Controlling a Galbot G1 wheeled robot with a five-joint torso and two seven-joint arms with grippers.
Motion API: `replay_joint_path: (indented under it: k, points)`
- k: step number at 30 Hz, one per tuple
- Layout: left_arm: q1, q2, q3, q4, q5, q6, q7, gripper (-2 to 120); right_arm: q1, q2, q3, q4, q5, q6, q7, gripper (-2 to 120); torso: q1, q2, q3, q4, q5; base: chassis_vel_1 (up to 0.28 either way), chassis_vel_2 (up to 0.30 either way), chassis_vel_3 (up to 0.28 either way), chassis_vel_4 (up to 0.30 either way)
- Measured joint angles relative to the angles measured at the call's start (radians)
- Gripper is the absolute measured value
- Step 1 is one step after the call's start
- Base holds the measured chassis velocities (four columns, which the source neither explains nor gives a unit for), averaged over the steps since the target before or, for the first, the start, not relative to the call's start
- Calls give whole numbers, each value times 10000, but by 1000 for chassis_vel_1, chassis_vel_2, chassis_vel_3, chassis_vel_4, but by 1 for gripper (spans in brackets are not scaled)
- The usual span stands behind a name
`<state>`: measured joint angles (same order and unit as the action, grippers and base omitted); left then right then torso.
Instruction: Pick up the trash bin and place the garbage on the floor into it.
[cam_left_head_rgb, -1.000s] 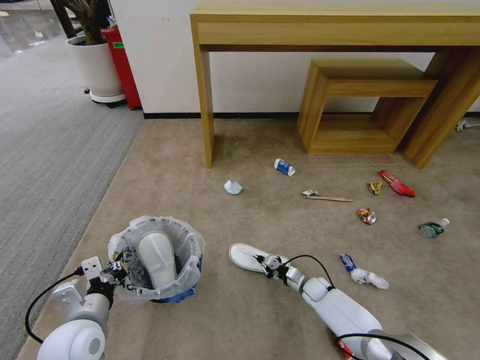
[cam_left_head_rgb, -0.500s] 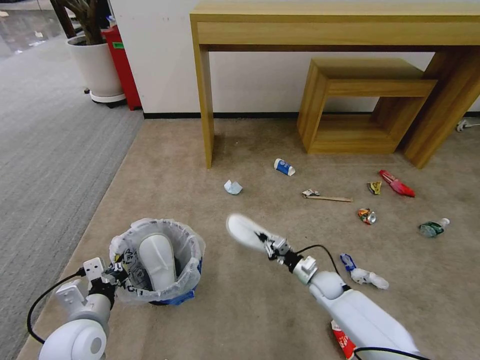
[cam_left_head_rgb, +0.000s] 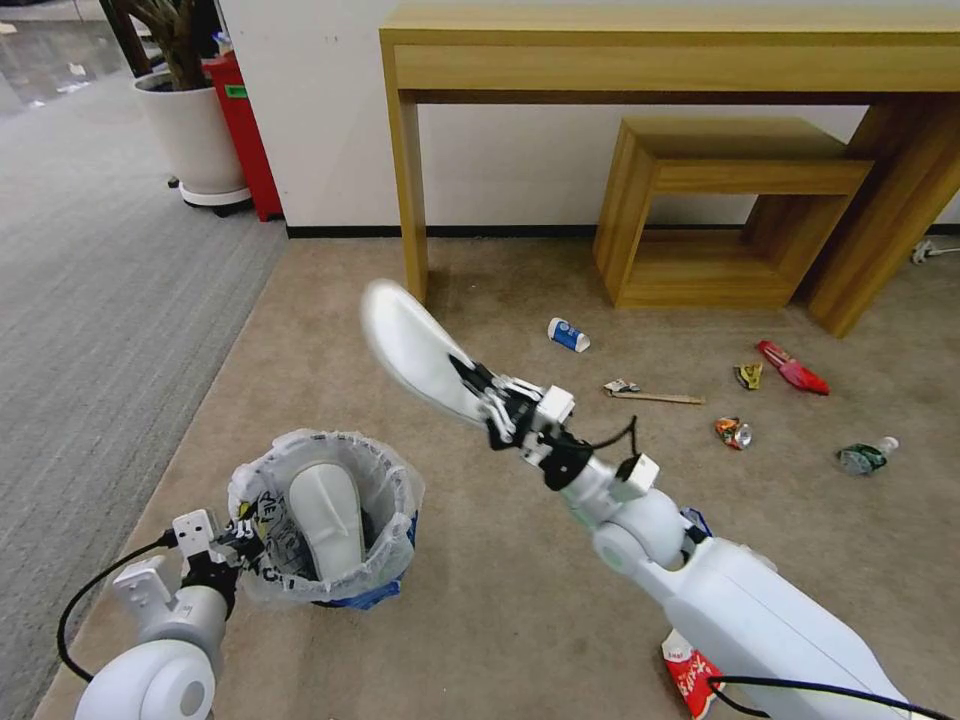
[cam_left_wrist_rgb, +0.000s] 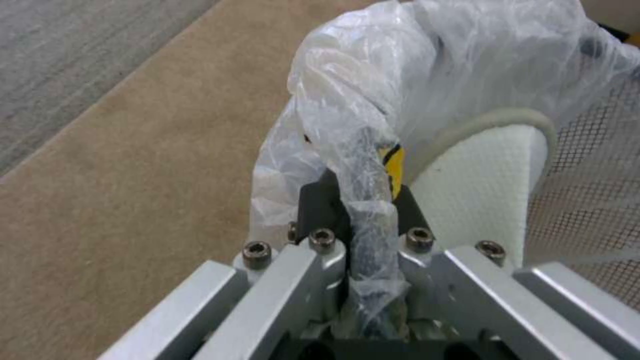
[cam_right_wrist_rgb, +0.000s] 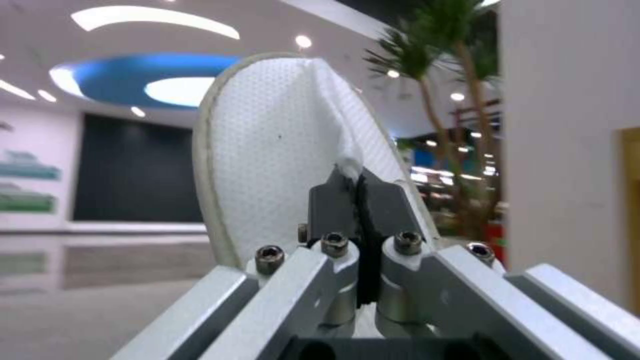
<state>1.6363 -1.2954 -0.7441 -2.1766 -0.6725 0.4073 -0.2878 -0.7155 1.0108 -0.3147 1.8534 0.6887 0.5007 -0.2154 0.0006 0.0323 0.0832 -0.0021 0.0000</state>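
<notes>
Mid-frame: right claw (cam_left_head_rgb: 487, 400) clamped on slipper (cam_left_head_rgb: 415, 350), raised above floor (cam_left_head_rgb: 500, 600). Lower left: left claw (cam_left_head_rgb: 240, 540) pinches bin (cam_left_head_rgb: 385, 520) rim, second slipper (cam_left_head_rgb: 325, 515) inside.

Your left gripper (cam_left_head_rgb: 228, 545) sits low at your left, wrist near the floor, jaws pinched tight on the bag-lined rim of the small round blue trash bin (cam_left_head_rgb: 385, 590). Your right arm reaches up and forward across the middle, its right gripper (cam_left_head_rgb: 487, 398) raised, fingers clamped on the white fabric slipper (cam_left_head_rgb: 412, 350).
</notes>
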Motion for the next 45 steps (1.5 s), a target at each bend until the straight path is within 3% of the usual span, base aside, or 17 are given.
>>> replay_joint_path:
  k: [18, 23, 33, 45]
  points:
    - [210, -398, -79, -333, 144, 8, -17, 3, 909, 1540, -2935, -1780, -348, 985, -506, 0, 0, 0, 0, -2, -1, 0, 0, 0, 0]
    - [203, -364, -68, -312, 123, 16, -17, 3, 920, 1723, -3236, -2185, -615, 1088, -578, 0, 0, 0, 1, -2, -1, 0, 0, 0, 0]
    - [189, 420, -48, -112, -121, 24, 59, 3, 1000, 1856, -3453, -2639, -795, 1165, -626, 0, 0, -1, 1, -2, -1, 0, 0, 0, 0]
    - [191, 568, -25, -237, -240, 24, 58, 3, 982, 2493, -3826, -3649, -1239, 1387, -671, 0, 0, 0, 1, -2, -1, 0, 0, 0, 0]
